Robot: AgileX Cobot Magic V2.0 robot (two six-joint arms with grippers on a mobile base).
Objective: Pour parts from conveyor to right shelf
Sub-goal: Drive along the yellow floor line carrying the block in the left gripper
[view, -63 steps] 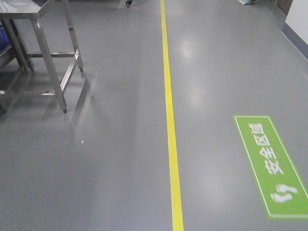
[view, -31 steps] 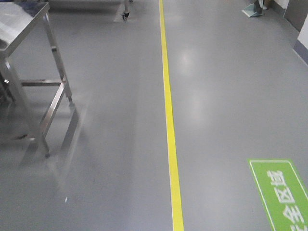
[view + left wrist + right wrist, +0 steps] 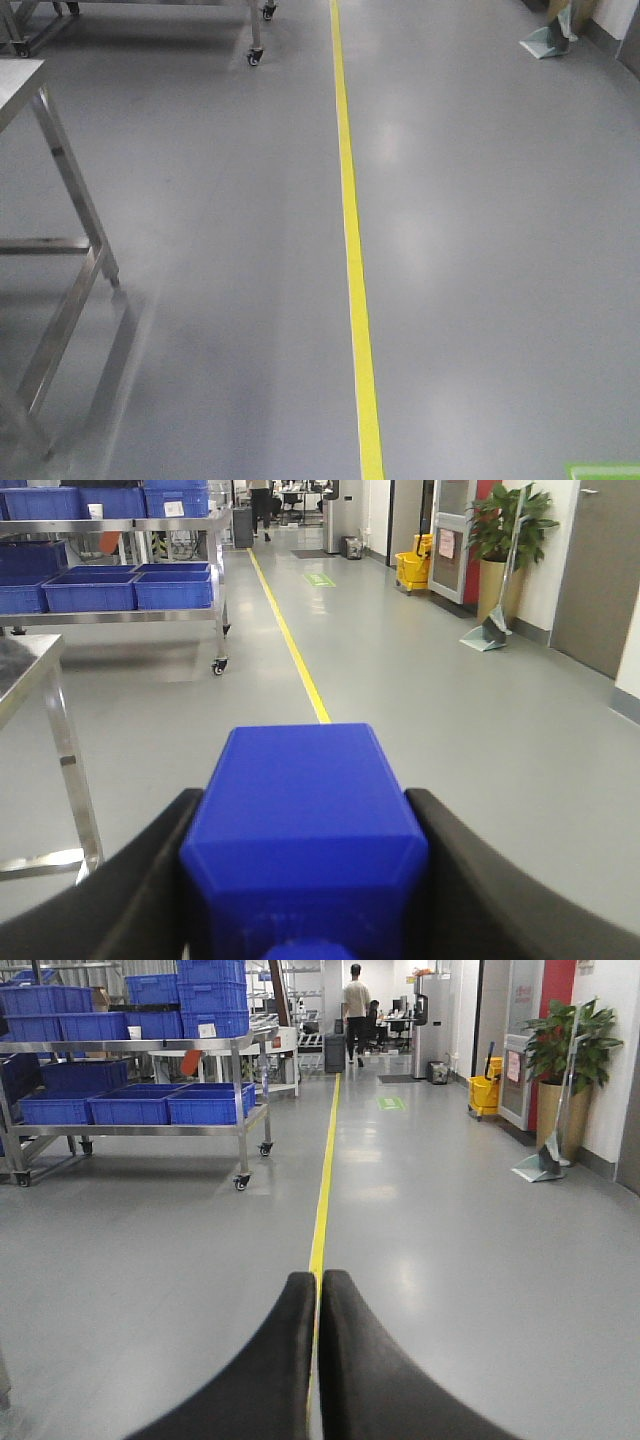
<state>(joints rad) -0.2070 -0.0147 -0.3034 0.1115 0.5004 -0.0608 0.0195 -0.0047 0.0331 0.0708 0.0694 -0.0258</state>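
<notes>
Left end effector clamped on blue part, right end effector closed empty; bin rack, possibly the target shelf, lies ahead-left, nearer the left one.

A part sat between the fingers of the left gripper, and ahead a floor line ran down the aisle, with a steel table close on its left, a wheeled rack holding bins farther back that side, and a dustpan and potted plant by the right wall
</notes>
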